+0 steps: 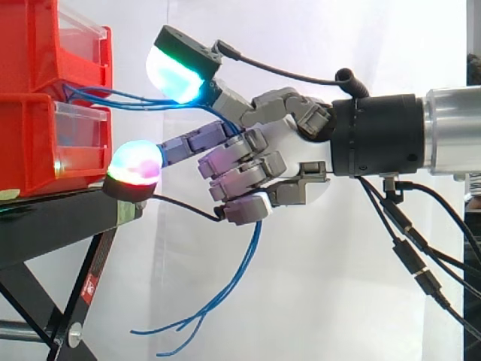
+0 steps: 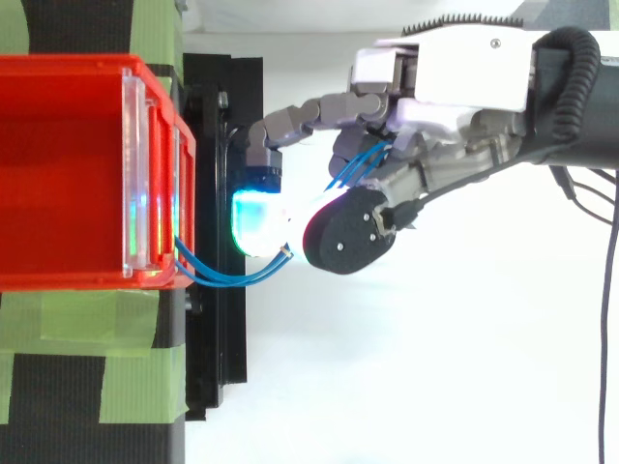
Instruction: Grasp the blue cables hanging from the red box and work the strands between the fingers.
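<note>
I have the hand (image 1: 289, 143) in from the right of the side view, and it already grips the blue cables (image 2: 356, 164). The strands leave the gap between the stacked red bins (image 1: 30, 143) at upper left and run level to the right. They pass in among the curled middle fingers (image 1: 240, 177), then spill out under the hand and hang loose toward the bottom centre. Two other fingers reach out straight toward the bins, one glowing cyan pad (image 1: 176, 71) above the strands and one red-pink pad (image 1: 135, 169) below, near the edge of the black stand (image 1: 45, 226). So the hand is part spread and part closed, with the closed fingers wrapped round the bundle.

I judge these cables to be light and limp, thin enough to slide out of a slack grip, and anchored at the bin end. A hard pull could drag the bin or snap the strands taut. Seen from above, a short loop curls out at the bin's lower corner beside the cyan pad. I would keep hold at the middle of the run, where there is slack on both sides, and roll the strands gently.
</note>
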Available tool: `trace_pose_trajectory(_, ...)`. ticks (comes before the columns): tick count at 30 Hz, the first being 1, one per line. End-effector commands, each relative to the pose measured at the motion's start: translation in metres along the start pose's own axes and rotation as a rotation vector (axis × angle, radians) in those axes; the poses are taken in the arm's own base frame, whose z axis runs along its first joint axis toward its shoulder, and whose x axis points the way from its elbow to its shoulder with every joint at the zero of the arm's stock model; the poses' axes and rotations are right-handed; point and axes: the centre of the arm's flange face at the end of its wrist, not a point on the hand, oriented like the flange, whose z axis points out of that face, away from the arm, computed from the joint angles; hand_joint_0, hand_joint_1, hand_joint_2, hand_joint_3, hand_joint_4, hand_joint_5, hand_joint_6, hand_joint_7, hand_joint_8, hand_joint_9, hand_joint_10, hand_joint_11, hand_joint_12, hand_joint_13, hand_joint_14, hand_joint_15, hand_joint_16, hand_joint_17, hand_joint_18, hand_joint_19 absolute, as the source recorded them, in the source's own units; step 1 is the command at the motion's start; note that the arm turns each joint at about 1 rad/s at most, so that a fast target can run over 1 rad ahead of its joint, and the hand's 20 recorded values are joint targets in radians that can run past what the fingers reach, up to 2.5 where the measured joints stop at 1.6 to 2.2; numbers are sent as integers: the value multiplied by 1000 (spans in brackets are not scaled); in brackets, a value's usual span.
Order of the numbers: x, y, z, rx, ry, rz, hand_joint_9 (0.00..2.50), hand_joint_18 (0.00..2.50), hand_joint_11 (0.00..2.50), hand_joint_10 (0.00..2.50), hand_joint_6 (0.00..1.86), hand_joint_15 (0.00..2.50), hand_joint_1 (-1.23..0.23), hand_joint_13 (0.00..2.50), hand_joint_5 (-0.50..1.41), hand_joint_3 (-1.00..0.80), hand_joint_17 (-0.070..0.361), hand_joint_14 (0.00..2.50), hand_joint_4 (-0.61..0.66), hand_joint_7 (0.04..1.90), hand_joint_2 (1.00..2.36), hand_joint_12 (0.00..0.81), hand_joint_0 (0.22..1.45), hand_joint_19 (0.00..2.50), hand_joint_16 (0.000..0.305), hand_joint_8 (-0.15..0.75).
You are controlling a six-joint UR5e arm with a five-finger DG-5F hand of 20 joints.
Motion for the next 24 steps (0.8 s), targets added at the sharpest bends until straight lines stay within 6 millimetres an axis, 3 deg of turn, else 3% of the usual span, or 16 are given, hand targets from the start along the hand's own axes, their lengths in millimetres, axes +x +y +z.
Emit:
trace_pose_trajectory(1,-1,0,0,1,-10,8,1311,2460,2500,2500,410,1545,-549,1750,100,-1000,171,2500,186,1150,1000,598,779,843,228,481)
trace_pose_trajectory(14,-1,22,-4,-32,-12,-2,1311,2460,2500,2500,513,1545,-565,1750,65,-1000,171,2500,178,1118,1000,598,784,843,228,481)
trace_pose_trajectory(24,-4,21,-4,-28,-43,-7,1311,2460,2500,2500,658,1545,-580,1750,15,-1000,171,2500,187,1054,1000,598,799,843,228,481)
